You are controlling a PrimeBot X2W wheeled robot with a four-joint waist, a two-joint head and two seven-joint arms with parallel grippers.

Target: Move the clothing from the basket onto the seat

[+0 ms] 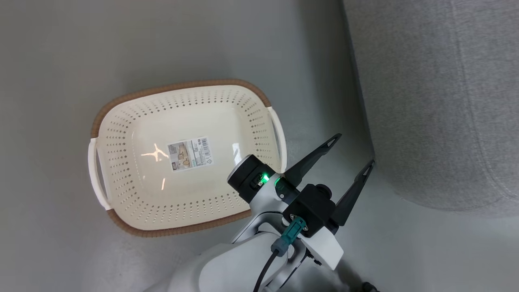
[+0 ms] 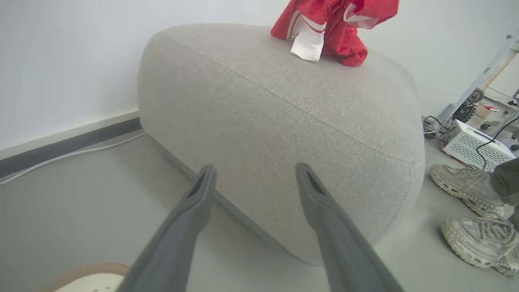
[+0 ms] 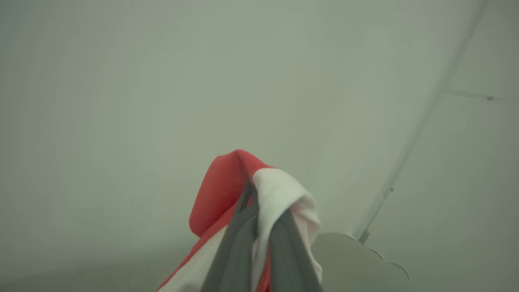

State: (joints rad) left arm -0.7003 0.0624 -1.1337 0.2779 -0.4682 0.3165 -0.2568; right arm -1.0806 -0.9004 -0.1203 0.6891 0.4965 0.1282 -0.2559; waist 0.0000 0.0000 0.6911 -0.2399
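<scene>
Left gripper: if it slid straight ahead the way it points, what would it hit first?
Probably the grey seat: its rounded side lies straight ahead of the left gripper and its open jaws, though depth is unclear.

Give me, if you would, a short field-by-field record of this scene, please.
basket: empty, on the floor, with a paper label on its bottom
clothing: red and white, hanging over the seat; lower end seems to touch its top
seat: grey, beside the basket
left tool: open, holding nothing, between basket and seat
right tool: shut on the clothing
bystander: a person's shoes on the floor by the seat
</scene>
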